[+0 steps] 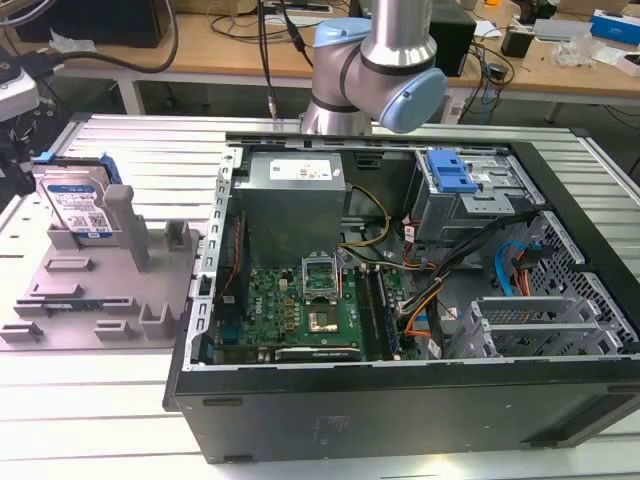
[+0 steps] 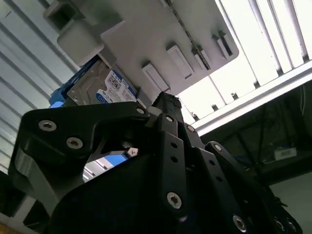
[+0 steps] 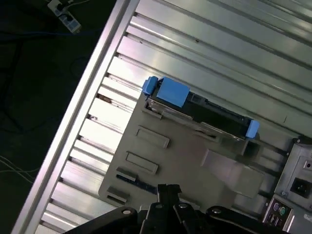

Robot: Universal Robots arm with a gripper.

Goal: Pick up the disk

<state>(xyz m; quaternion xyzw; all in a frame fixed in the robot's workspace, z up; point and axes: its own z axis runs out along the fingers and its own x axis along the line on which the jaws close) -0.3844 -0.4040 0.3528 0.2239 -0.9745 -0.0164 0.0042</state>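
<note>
The disk point(image 1: 78, 205) stands upright in a slot of the grey fixture point(image 1: 100, 290) at the exterior view's left. It is silver with a white-and-blue label and blue frame edges. In the first wrist view I look down on the disk point(image 3: 214, 114) edge-on, with blue end pieces, well beyond my gripper point(image 3: 168, 189). The gripper's black fingertips meet, shut on nothing. In the second wrist view the disk's label point(image 2: 109, 87) shows past the gripper's black linkage point(image 2: 165, 146), which overlaps the disk's lower edge in the picture.
An open computer case point(image 1: 400, 400) fills the middle and right of the slatted aluminium table point(image 1: 150, 140), with a blue drive bracket point(image 1: 450, 175) inside it. The arm's base point(image 1: 380, 60) stands behind the case. The table's edge point(image 3: 73, 112) runs close beside the fixture point(image 3: 185, 156).
</note>
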